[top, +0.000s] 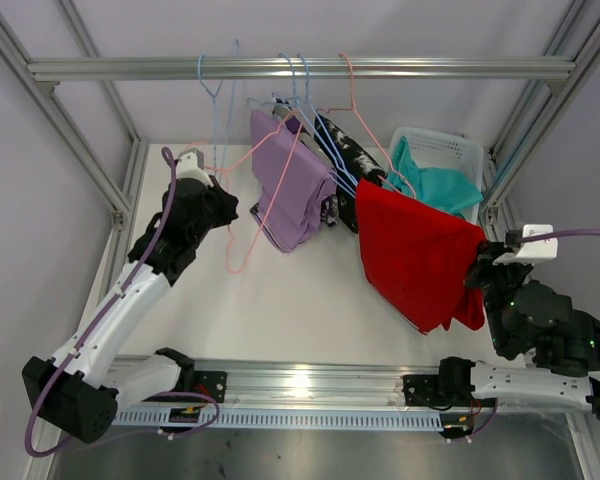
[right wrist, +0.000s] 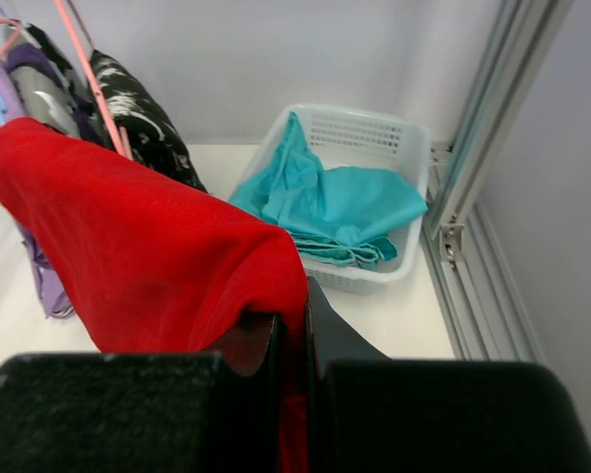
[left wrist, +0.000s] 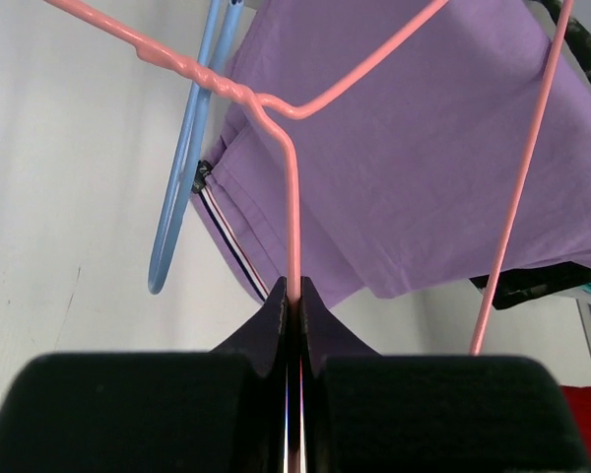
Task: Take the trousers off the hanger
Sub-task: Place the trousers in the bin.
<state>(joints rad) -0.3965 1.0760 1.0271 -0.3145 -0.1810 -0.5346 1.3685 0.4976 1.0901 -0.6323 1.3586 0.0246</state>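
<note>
My right gripper (top: 477, 262) is shut on the red trousers (top: 417, 252), which hang from it toward the pink hanger (top: 365, 110) on the rail; they fill the left of the right wrist view (right wrist: 148, 246). My left gripper (top: 223, 208) is shut on the wire of another pink hanger (left wrist: 294, 197), which leans down across the lilac trousers (top: 292, 185). The lilac trousers (left wrist: 424, 148) hang behind it. The black-and-white trousers (top: 348, 155) hang between the lilac and the red. The teal trousers (top: 440, 183) lie in the white basket (top: 450, 148).
Light blue hangers (top: 212, 90) hang empty on the metal rail (top: 300, 68). Aluminium frame posts (top: 70, 130) stand at both sides. The basket (right wrist: 399, 133) sits at the back right corner beside the frame post (right wrist: 483, 128).
</note>
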